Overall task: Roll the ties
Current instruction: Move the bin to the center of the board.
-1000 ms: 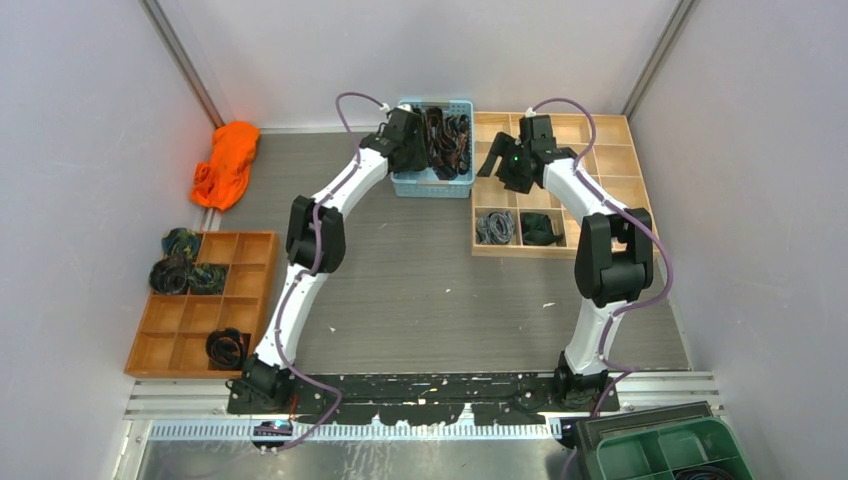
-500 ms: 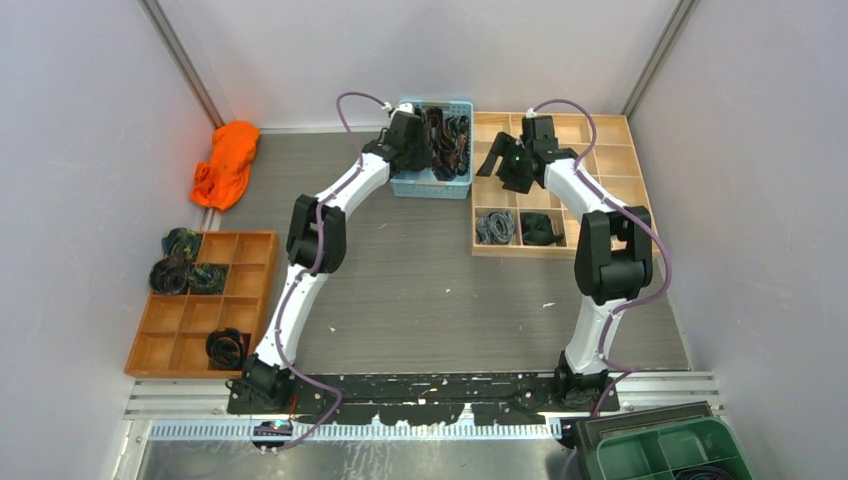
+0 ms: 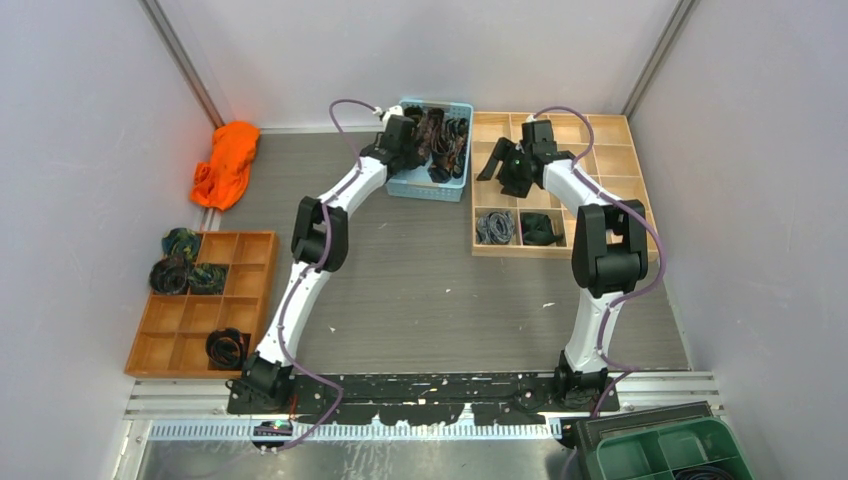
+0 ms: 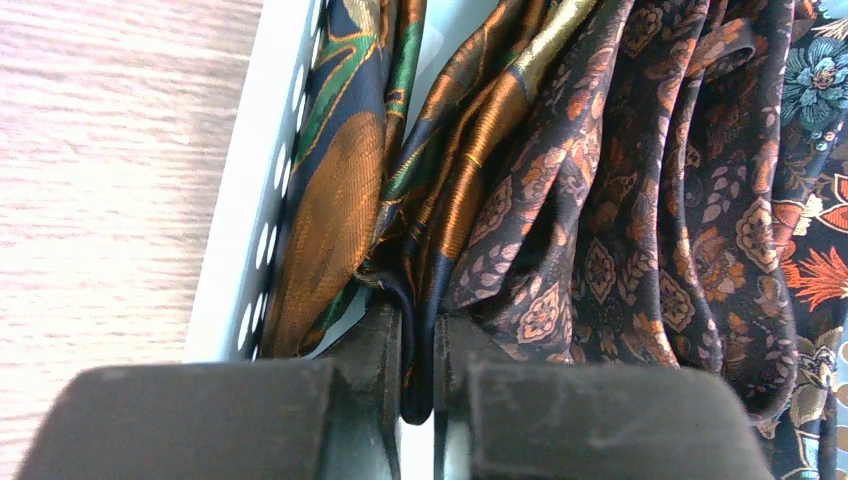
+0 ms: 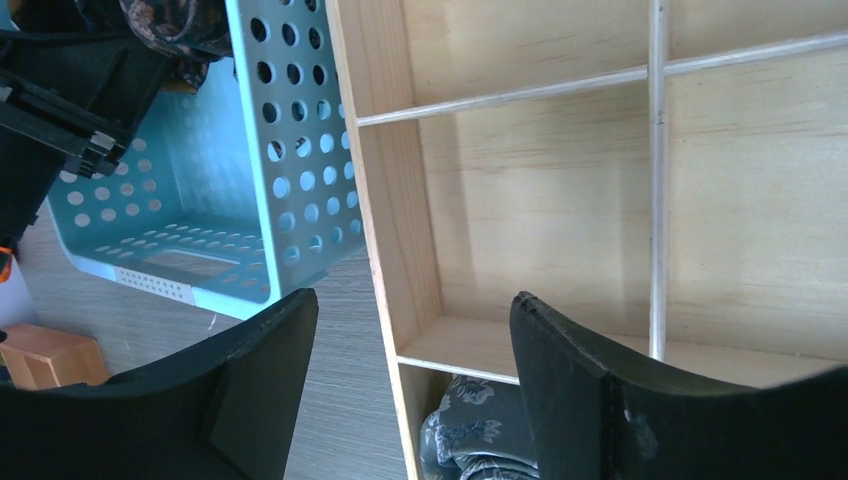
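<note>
Far back on the table (image 3: 430, 280), the ties (image 4: 560, 200) lie bunched in the blue basket (image 4: 240, 200). The left gripper (image 4: 418, 340) pinches a fold of them. The right gripper (image 5: 410, 340) hangs open over the wooden tray (image 5: 520, 200), just right of the basket.

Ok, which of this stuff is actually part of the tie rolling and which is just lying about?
In the job: dark patterned fabric neckties heaped in the pale blue perforated plastic basket; left gripper, pinching a fold of one; coiled ties in the divided wooden trays.
Lying about: crumpled bright orange cloth; green plastic bin.
</note>
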{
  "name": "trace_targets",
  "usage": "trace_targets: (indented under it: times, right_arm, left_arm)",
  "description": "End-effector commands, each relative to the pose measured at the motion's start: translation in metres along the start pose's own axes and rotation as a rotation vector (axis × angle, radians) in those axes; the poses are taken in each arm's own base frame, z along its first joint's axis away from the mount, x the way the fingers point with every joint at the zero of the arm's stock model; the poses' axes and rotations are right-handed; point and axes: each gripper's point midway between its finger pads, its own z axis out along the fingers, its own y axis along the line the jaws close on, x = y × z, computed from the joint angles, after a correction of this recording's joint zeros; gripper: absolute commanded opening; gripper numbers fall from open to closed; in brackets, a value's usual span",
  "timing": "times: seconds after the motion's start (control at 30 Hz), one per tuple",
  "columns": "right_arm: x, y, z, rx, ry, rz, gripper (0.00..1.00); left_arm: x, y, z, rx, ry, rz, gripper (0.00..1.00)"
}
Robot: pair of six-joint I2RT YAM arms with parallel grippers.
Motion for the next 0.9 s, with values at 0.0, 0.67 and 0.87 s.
trace_targets:
  times: [0.0, 0.67, 0.87]
  right_arm:
    - [-0.021, 0.011, -0.003, -0.043, -0.056, 0.003, 0.75]
    - [-0.033, 0.04, -0.032, -0.138, -0.085, -0.007, 0.54]
    - [-0.031, 0.061, -0.03, -0.147, -0.049, -0.086, 0.55]
  left_arm:
    - [-0.011, 0.004, 0.003, 0.018, -0.018, -0.037, 0.0]
    - [0.053, -0.064, -0.139, 0.171, 0.164, -0.045, 0.0]
    - [0.09, -0.05, -0.14, 0.132, 0.253, -0.064, 0.0]
